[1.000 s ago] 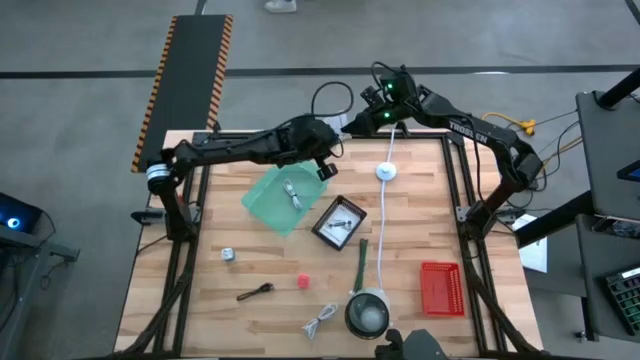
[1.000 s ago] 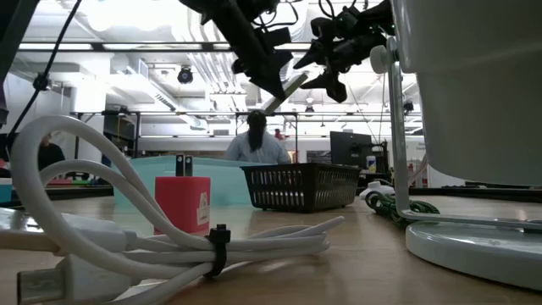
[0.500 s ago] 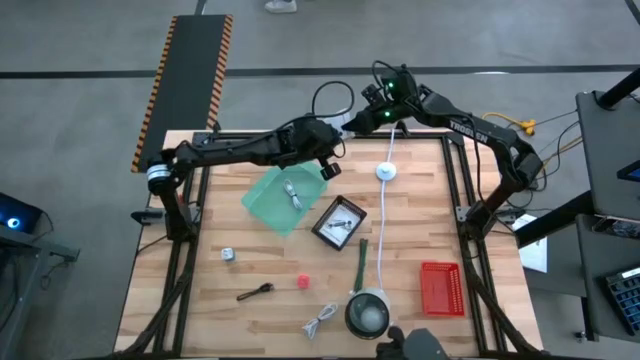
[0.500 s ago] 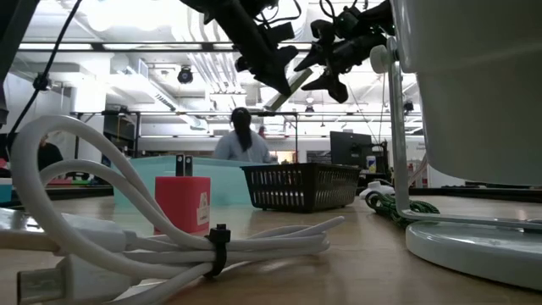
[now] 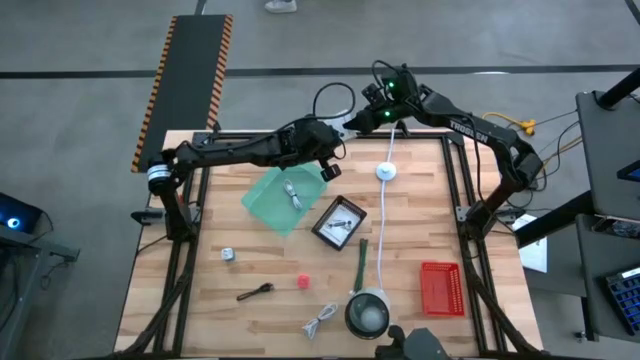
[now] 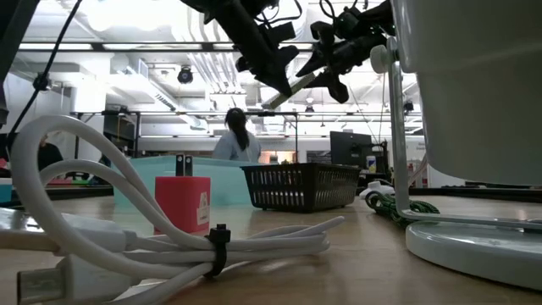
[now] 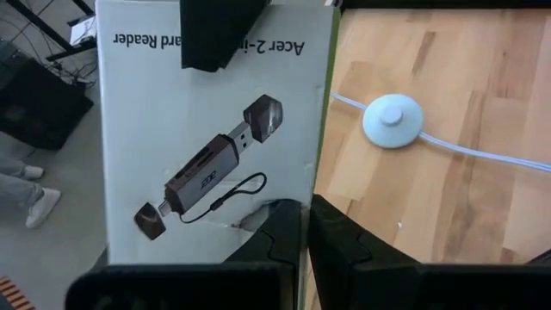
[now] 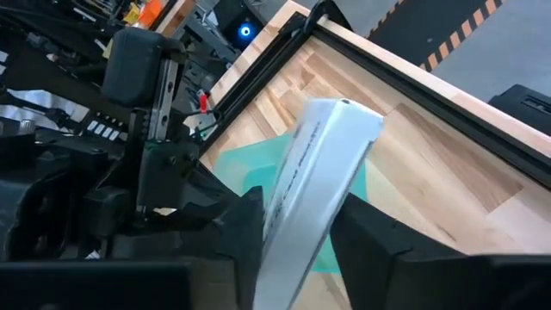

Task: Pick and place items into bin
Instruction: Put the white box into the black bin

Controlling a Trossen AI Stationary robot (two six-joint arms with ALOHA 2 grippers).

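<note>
A white printed card-reader box [image 7: 215, 146] hangs high over the table's far edge, between my two grippers. My left gripper [image 7: 301, 237] is shut on one end of it. My right gripper [image 8: 297, 237] is closing on the other end; one of its fingers [image 7: 219, 34] shows in the left wrist view. On the table lie a green bin [image 5: 283, 197] holding a coiled cable, a bundled dark green cord [image 5: 359, 262], a red plug adapter, a brown utensil [image 5: 255, 292], a small metal piece [image 5: 228, 255] and a second coiled cable [image 5: 320, 322]. My left gripper holds the box by the corner nearest it [image 7: 258, 220]; the cardboard is creased beside the fingers. The fingers hide the contact itself. The box is lifted clear of the table, slanting up away from this gripper. My right gripper is closing its two fingers on the box's two broad faces [image 8: 297, 207], at the end away from my left gripper. The box stands edge-on between the fingers and runs out ahead of them. It is lifted clear, high above the table.
A black mesh tray [image 5: 338, 222] with a small item lies beside the bin. A long white cord with a round puck [image 5: 386, 171] runs down the table's middle to a white lamp [image 5: 367, 315]. A red basket [image 5: 440, 288] sits near right.
My right gripper's fingers have closed in on the free end of the box, taking hold of it. Both arms have stayed in place, and the box keeps its slant high over the table's far edge.
</note>
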